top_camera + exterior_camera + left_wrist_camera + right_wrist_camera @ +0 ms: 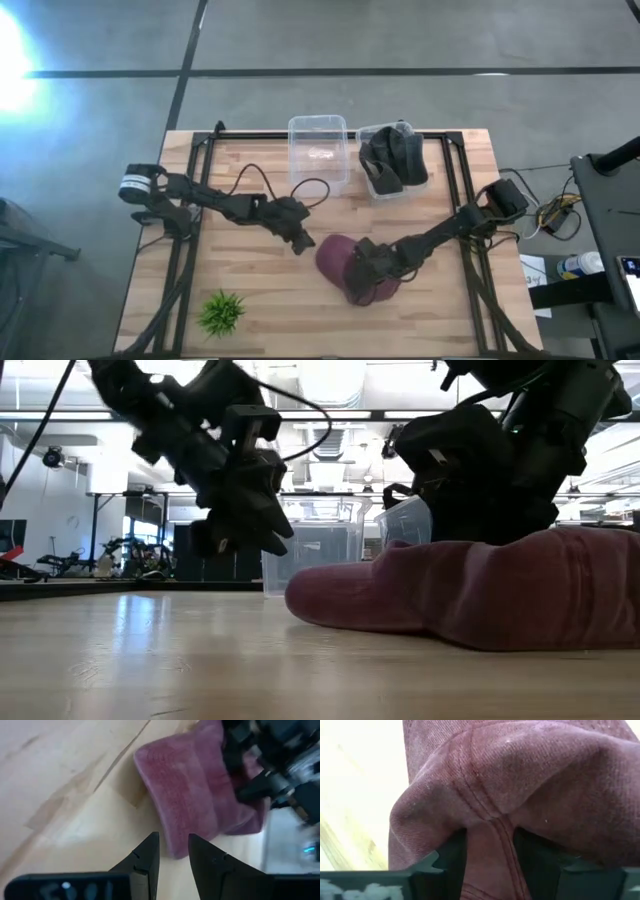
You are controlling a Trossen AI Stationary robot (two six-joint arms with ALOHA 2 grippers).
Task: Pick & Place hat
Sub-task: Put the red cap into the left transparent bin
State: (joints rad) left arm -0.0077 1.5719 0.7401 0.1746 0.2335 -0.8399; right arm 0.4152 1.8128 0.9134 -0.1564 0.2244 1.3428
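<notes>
A maroon cap (345, 265) lies on the wooden table near its middle, with its underside on the boards in the low view (480, 595). My right gripper (368, 268) reaches in from the table's right and is part open at the cap's crown (492, 795). My left gripper (300, 240) hovers just left of the cap, above the table (250, 525). Its fingers stand slightly open (173, 852), pointing at the cap's brim end (180, 795) without touching it. My right gripper holds its two fingers apart on either side of a stitched seam (492, 840) in the crown cloth (452, 857). It comes slanting down from the table's right side. The cloth bunches up around the fingers, and the cap rests on the table (400, 615).
Two clear bins stand at the far edge: an empty one (318, 148) and one holding dark caps (392, 160). A small green plant (222, 312) sits near the front left. A black frame rail (200, 200) runs along the table's sides.
</notes>
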